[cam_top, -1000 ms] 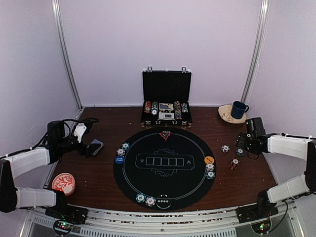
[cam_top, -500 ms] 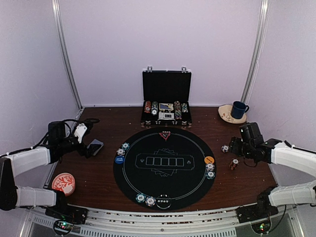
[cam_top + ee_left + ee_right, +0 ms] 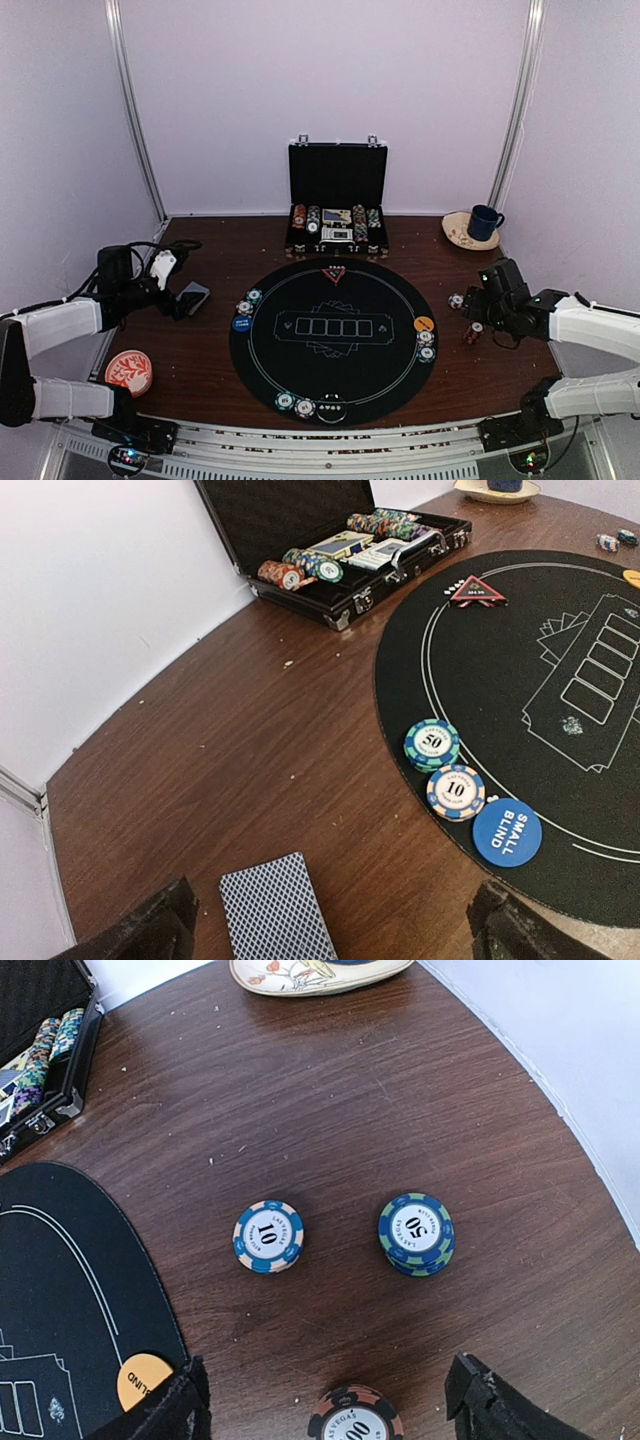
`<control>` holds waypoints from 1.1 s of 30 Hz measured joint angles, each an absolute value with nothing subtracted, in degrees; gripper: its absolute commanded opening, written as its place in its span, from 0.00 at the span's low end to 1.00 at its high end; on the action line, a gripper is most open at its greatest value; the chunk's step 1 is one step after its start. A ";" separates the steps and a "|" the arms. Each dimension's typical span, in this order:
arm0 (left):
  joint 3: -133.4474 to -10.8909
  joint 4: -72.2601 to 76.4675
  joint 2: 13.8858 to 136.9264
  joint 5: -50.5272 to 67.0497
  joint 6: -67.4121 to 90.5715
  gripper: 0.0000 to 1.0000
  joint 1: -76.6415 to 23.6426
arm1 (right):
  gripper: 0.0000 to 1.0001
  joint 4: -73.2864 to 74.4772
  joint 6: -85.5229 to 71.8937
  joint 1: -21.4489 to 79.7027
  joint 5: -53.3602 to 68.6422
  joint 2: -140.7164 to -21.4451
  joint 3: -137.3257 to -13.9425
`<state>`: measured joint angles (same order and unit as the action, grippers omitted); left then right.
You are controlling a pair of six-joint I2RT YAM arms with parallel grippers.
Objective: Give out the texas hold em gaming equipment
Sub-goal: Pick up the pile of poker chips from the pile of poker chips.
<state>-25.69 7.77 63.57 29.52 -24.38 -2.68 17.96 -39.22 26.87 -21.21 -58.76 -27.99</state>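
Observation:
My left gripper [image 3: 330, 935] is open, its jaws on either side of the grey-blue-backed card deck [image 3: 277, 910] on the bare wood; in the top view the gripper [image 3: 178, 300] sits just left of the deck [image 3: 194, 297]. My right gripper [image 3: 325, 1410] is open and empty above three loose chip piles: a blue-white 10 chip [image 3: 268, 1236], a teal 50 stack [image 3: 416, 1233] and a red-dark stack [image 3: 356, 1420] between the fingertips. In the top view it [image 3: 480, 315] hovers right of the round mat [image 3: 330, 380]. A red triangle marker [image 3: 476, 590] lies at the mat's far edge.
Teal 50 chips [image 3: 432, 744], a 10 chip [image 3: 455, 791] and the blue small-blind button [image 3: 507, 832] sit on the mat's left rim. An orange button [image 3: 143, 1378] is on its right rim. The open black briefcase [image 3: 337, 205] stands behind; red-white dish [image 3: 129, 370] front left; blue mug [image 3: 485, 221] back right.
My right gripper has moved left and nearer, from beside the loose chips to over them. The left arm and the deck have not moved.

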 measured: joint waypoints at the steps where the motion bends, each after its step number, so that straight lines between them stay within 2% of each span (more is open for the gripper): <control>1: -25.69 7.77 63.57 29.52 -24.38 0.98 -2.68 | 0.82 17.87 -39.24 27.03 -21.37 -58.83 -27.83; 25: -25.69 7.77 63.59 29.54 -24.49 0.98 -2.68 | 0.85 15.40 -41.58 29.89 -24.69 -65.45 -26.61; 33: -25.69 7.79 63.70 29.54 -24.51 0.98 -2.68 | 0.82 15.09 -41.30 29.89 -24.71 -66.92 -26.61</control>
<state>-25.69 7.79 63.70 29.54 -24.51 -2.68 15.09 -41.30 29.89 -24.71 -66.92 -26.61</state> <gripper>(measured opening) 0.979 0.829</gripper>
